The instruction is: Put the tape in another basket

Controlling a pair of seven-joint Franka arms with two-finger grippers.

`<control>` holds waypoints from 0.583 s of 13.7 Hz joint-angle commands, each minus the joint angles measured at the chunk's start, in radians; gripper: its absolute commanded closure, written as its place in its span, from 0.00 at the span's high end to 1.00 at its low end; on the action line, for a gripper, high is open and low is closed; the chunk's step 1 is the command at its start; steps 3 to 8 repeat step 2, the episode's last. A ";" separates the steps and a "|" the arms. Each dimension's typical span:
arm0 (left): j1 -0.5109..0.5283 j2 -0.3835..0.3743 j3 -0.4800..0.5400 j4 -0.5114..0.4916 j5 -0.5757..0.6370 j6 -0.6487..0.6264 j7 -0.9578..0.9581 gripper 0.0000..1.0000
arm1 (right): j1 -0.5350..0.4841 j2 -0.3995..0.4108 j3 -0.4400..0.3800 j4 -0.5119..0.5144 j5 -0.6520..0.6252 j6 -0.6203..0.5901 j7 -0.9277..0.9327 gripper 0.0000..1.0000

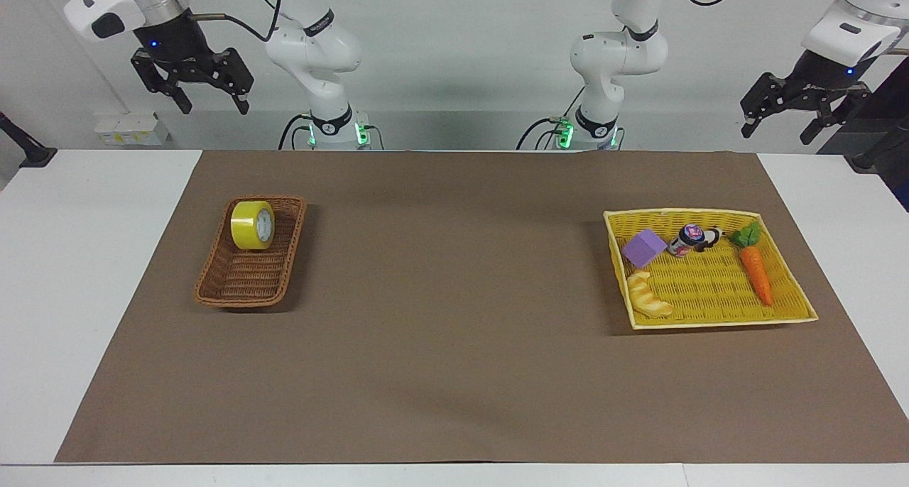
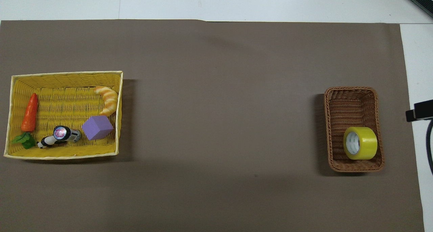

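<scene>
The yellow tape (image 1: pixel 253 225) (image 2: pixel 360 143) stands on its edge inside the brown wicker basket (image 1: pixel 245 288) (image 2: pixel 351 101), at the end of it nearer the robots. That basket sits on the brown mat toward the right arm's end of the table. My right gripper (image 1: pixel 215 108) hangs open and empty, high in the air by the robots' edge of the table, well clear of the basket. My left gripper (image 1: pixel 776 135) waits open and empty, raised off the left arm's end of the table.
A flat yellow woven tray-basket (image 1: pixel 710 324) (image 2: pixel 64 74) lies toward the left arm's end, holding a carrot (image 1: pixel 756 274), a croissant (image 1: pixel 648 295), a purple cube (image 1: pixel 643 248) and a small can (image 1: pixel 686 239). A black part of the right arm (image 2: pixel 419 110) shows at the overhead view's edge.
</scene>
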 commanded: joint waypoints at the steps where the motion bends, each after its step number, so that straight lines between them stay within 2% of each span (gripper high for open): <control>1: -0.006 -0.018 -0.005 -0.021 0.013 0.014 -0.016 1.00 | -0.009 -0.012 0.002 -0.015 0.006 0.015 -0.012 1.00; 8: -0.004 -0.020 -0.008 -0.021 0.013 0.008 -0.016 1.00 | -0.009 -0.013 0.002 -0.018 0.006 0.016 -0.012 1.00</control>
